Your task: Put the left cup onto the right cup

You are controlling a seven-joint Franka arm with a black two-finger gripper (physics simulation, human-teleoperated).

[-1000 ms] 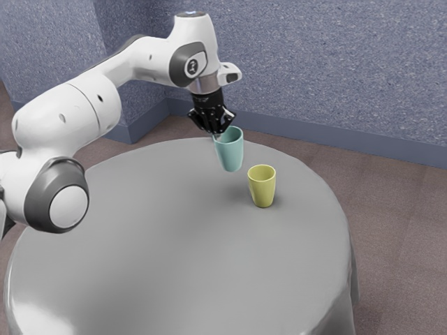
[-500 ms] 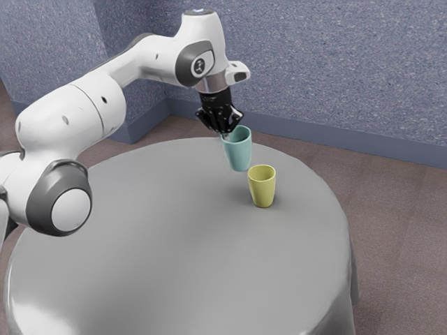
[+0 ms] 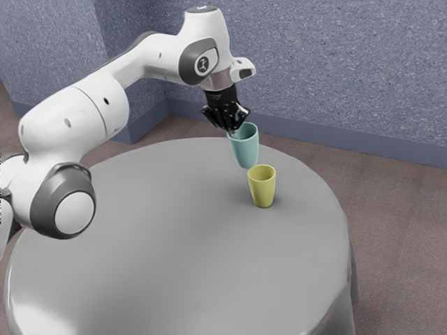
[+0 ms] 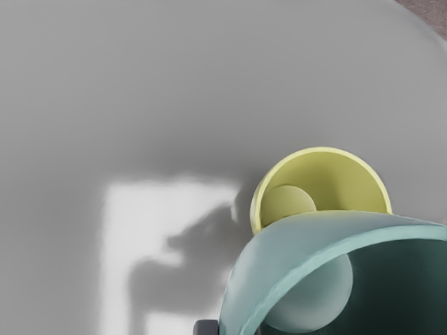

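Gripper (image 3: 233,125) is clamped on the rim of the teal cup (image 3: 244,146), hanging tilted just above the yellow cup (image 3: 262,187) but off-centre, so I'd line up and level it before lowering.

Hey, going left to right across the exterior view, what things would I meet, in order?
big grey arm joint → end effector → teal cup → yellow cup
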